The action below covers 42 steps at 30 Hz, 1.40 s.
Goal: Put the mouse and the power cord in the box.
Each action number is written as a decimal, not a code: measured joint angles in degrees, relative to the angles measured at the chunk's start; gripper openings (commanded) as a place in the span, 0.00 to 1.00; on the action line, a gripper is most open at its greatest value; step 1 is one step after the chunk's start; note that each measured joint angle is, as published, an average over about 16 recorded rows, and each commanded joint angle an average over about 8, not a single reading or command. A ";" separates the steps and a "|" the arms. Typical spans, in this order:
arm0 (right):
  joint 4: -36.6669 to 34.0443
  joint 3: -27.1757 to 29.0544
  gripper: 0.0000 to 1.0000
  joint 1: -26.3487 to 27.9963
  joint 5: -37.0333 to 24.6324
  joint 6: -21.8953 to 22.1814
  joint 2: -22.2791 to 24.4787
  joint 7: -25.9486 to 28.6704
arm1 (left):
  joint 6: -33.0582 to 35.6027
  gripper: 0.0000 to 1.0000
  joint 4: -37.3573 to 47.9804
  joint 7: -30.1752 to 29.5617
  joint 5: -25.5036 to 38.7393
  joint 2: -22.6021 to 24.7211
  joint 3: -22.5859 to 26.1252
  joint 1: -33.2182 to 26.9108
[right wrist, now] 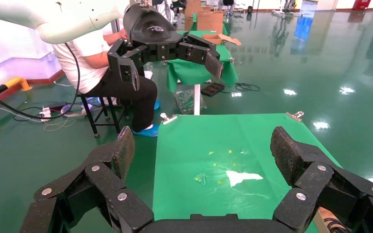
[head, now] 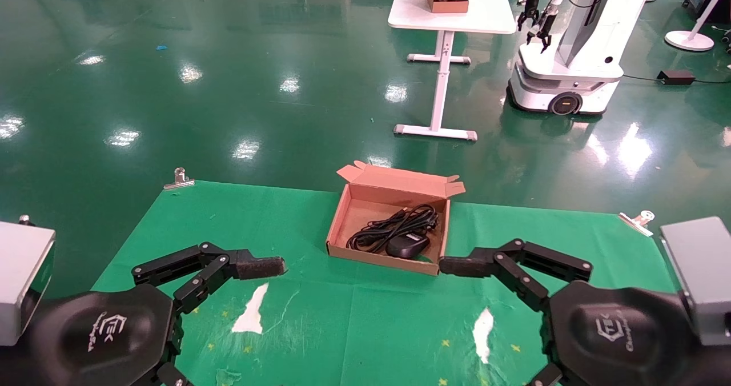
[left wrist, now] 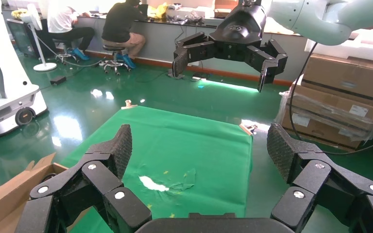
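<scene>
Box point(head: 365, 194) mid-surface point(head: 274, 214) | power cord point(head: 394, 226) looped inside box, mouse point(head: 406, 246) by its near wall, looks done | left end effector point(left wrist: 199, 160), right end effector point(right wrist: 201, 155) both spread wide, empty, flanking box | tip: lift arms clear, don't bump flaps

One box point(head: 368, 194), one mouse point(head: 406, 245), one power cord point(head: 394, 223), two grippers: left point(head: 268, 267), right point(head: 457, 266).

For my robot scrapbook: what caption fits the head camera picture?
Small black oval mouse and thick black looped power cord lie inside the shallow brown cardboard box.
</scene>
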 measured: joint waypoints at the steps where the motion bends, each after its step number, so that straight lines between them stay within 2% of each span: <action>1: 0.00 0.00 1.00 0.00 0.00 0.00 0.00 0.00 | 0.00 1.00 0.00 0.00 0.00 0.00 0.00 0.00; 42: 0.00 0.00 1.00 0.00 0.01 0.01 0.00 0.00 | 0.00 1.00 0.00 0.00 0.00 0.00 0.00 0.00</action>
